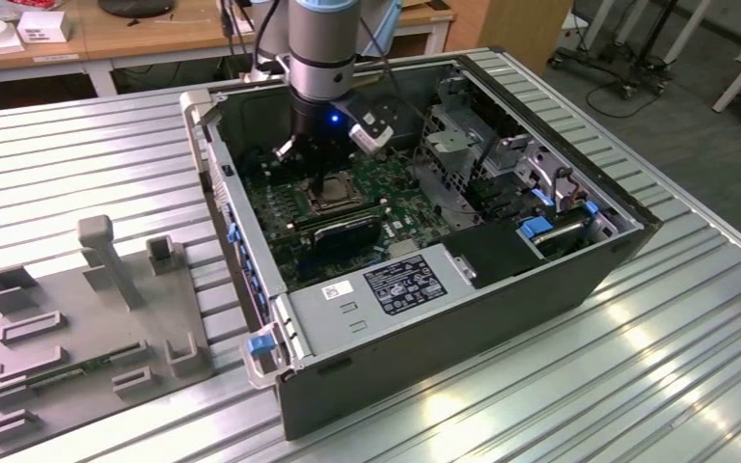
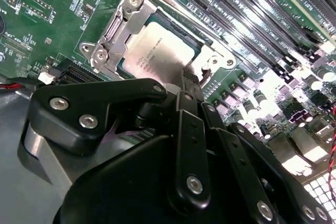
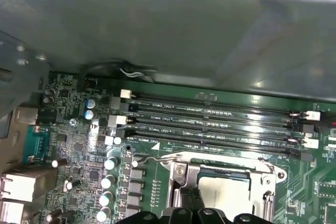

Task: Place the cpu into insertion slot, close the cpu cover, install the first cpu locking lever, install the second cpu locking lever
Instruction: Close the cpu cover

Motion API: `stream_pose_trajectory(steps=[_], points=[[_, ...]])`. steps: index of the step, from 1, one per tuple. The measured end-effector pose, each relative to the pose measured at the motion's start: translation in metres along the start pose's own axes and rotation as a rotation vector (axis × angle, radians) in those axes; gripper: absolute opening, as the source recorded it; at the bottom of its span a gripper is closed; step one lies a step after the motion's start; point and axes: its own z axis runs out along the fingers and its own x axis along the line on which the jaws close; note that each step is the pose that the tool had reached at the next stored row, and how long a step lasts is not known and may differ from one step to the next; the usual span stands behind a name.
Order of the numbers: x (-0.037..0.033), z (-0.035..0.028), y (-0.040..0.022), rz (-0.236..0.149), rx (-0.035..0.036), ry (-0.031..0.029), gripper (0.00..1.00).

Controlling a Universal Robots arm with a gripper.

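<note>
I counted one cpu (image 2: 163,51) and one cpu cover (image 2: 123,27). There were more than four long memory slots (image 3: 210,124). I also saw one computer case (image 1: 474,318), one grey fixture plate (image 1: 88,338) and my one claw (image 2: 185,77).

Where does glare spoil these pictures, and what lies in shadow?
Second wrist view: glare whitens the memory slots, while the tool is dark. First wrist view: bright streaks cross the slots on the other side of the cpu. Exterior view: the table reflects light in patches.

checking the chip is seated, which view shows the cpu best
The second wrist view: the cpu lies close up, its metal face plain to see. The first wrist view catches it partly behind the gripper; the exterior view shows it small.
</note>
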Motion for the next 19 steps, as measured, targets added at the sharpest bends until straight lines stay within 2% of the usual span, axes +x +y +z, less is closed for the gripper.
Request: stream_pose_trajectory(steps=[3, 8, 13, 19], points=[[0.0028, 0.0007, -0.0006, 0.006, -0.0002, -0.0004, 0.1], [0.0033, 0.0012, -0.0007, 0.032, 0.0004, -0.0014, 0.1], [0.0033, 0.0013, -0.0007, 0.033, 0.0001, -0.0017, 0.1], [0.0036, 0.0048, -0.0009, 0.033, 0.0016, -0.0014, 0.1]])
